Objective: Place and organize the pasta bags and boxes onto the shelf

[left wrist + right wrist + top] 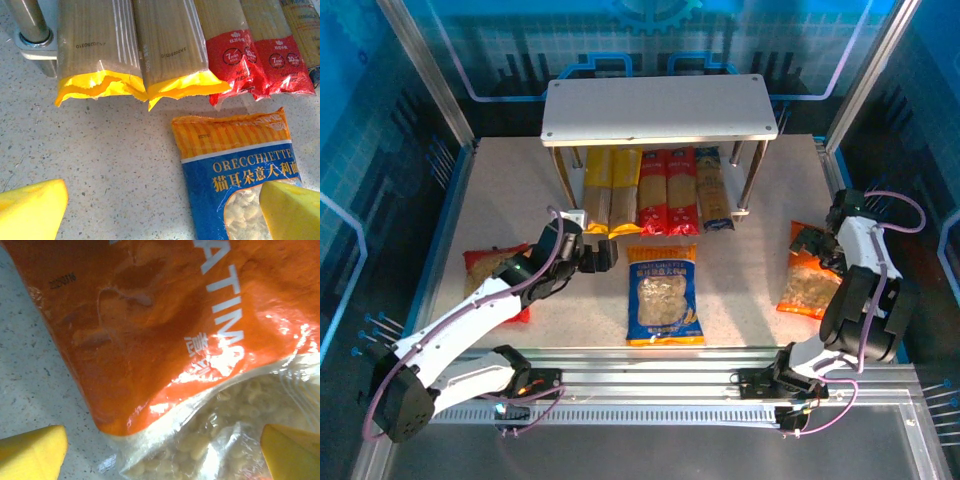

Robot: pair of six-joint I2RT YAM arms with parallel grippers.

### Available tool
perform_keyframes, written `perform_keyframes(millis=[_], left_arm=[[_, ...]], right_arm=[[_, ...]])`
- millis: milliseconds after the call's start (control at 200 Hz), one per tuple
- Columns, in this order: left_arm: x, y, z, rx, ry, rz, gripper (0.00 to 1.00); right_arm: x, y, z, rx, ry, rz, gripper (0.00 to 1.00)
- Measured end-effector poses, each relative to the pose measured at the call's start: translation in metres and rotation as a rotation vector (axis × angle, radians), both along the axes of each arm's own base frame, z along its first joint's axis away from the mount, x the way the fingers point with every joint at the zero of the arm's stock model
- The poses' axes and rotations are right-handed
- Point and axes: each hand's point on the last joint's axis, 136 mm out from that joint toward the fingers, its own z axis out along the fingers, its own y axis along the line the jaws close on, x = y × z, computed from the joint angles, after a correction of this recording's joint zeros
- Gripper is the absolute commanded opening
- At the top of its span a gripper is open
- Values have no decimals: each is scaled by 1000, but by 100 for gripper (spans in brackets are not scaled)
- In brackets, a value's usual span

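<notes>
The shelf [658, 110] stands at the back of the table. Under its top board lie the pasta boxes side by side: two yellow [611, 190], two red [667, 190], one blue [714, 192]; their near ends [175, 85] show in the left wrist view. A blue bag with orange edges [664, 293] [240, 165] lies flat at the centre. My left gripper [604, 254] [162, 212] hovers open at its top left corner, holding nothing. The orange bag [807, 285] [165, 325] lies at the right, with my right gripper [811, 243] [162, 452] open just above its far end. A red bag [488, 262] lies at the left, partly under the left arm.
A shelf leg's foot [32, 37] stands just left of the yellow packs. Blue enclosure walls and metal posts [430, 70] ring the table. Bare speckled tabletop [745, 290] lies between the blue bag and the orange bag.
</notes>
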Motion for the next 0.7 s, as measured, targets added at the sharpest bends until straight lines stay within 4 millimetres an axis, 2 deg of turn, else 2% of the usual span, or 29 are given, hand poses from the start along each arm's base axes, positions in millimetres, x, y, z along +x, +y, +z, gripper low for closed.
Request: perform_keyframes(millis=[205,240,475,700], left_arm=[[1,-1,2,-3,-4,-4,99],[1,-1,3,-3,-4,-3,99],[2,3,9,-14,-22,9,99],[2,5,13,-19,-32,12,99]], right_arm=[[3,-4,-25,25,61,-9,100],[4,-5,-29,33,70,-8,97],[13,3,-40,91,86,44,60],[21,23,-39,93,117,142,37]])
